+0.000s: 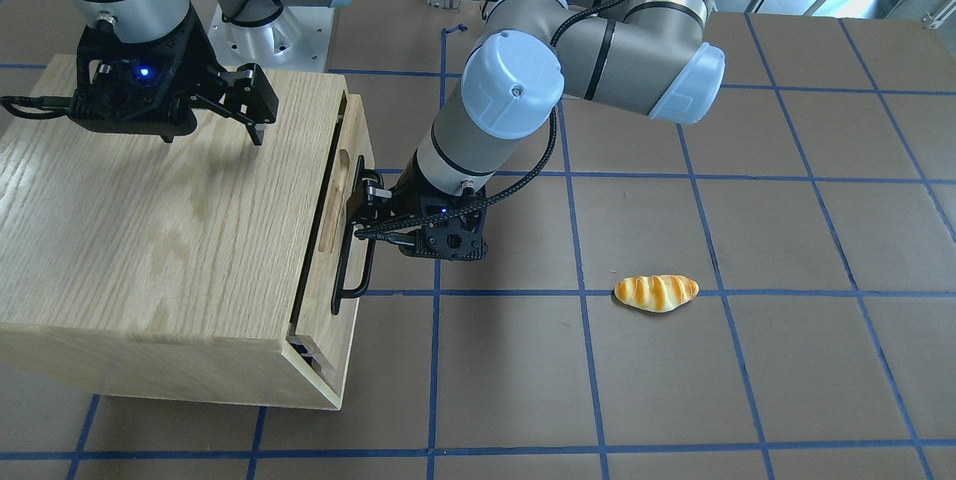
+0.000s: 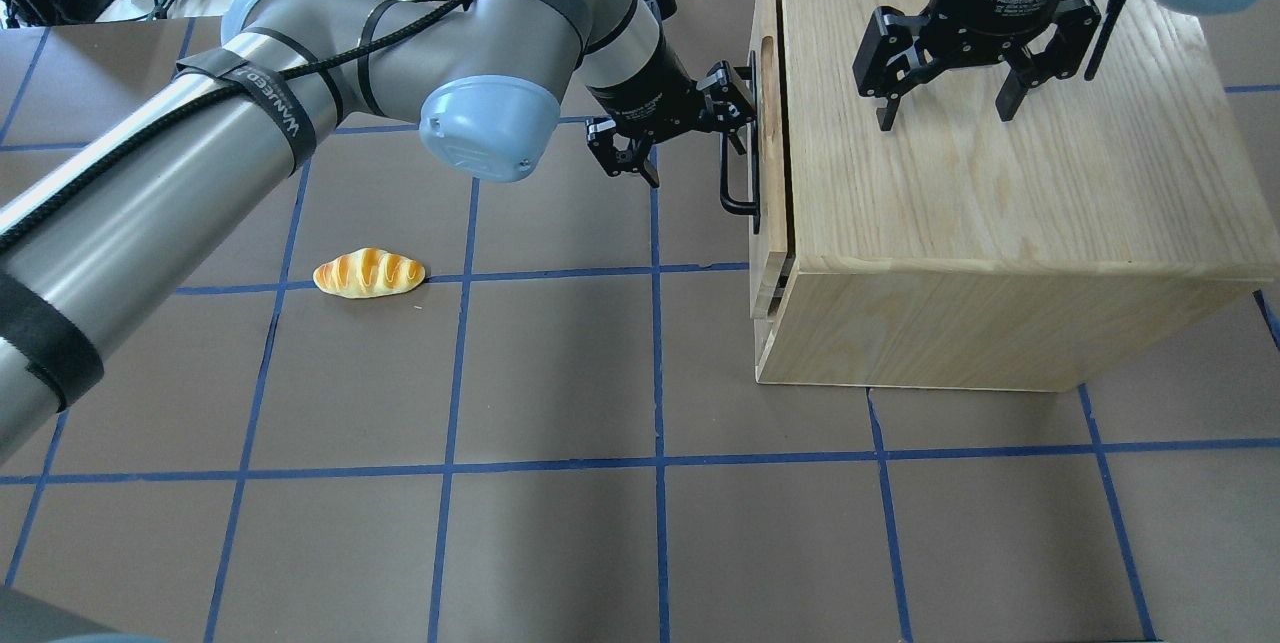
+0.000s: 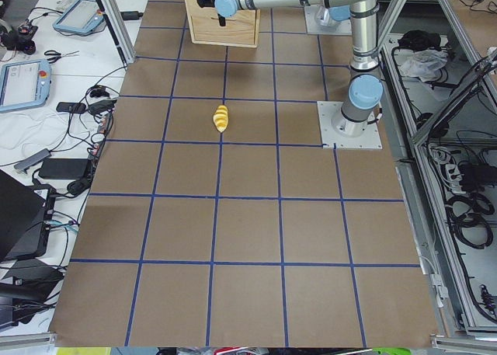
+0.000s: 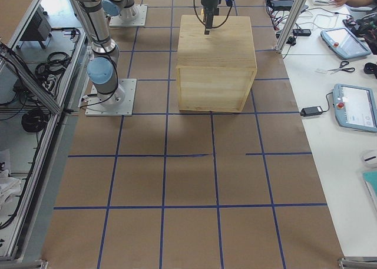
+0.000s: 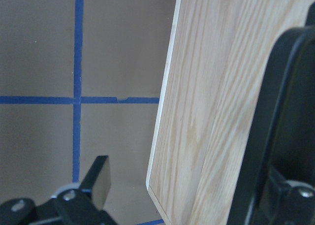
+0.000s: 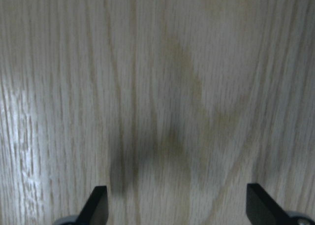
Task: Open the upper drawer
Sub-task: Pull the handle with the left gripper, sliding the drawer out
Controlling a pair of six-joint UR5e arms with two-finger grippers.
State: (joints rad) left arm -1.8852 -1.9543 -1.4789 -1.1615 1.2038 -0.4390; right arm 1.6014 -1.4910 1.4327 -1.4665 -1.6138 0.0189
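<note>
Watching my left gripper (image 2: 697,138) gape beside the light oak upper drawer (image 1: 320,293), one finger (image 2: 738,91) at its black bar handle (image 2: 727,185), gripping nothing. My right gripper (image 2: 945,111) hangs spread and empty.

Cabinet (image 2: 1000,173) on table (image 2: 600,523) R, upper drawer (image 2: 768,3) in its L face (bread roll (image 2: 369,274) far L)

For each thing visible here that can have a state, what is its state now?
upper drawer: slightly open, with a dark gap behind its front panel.
left gripper: open, one finger at the drawer's handle.
right gripper: open, empty, over the cabinet top.
bread roll: lying on the table, apart from both grippers.
</note>
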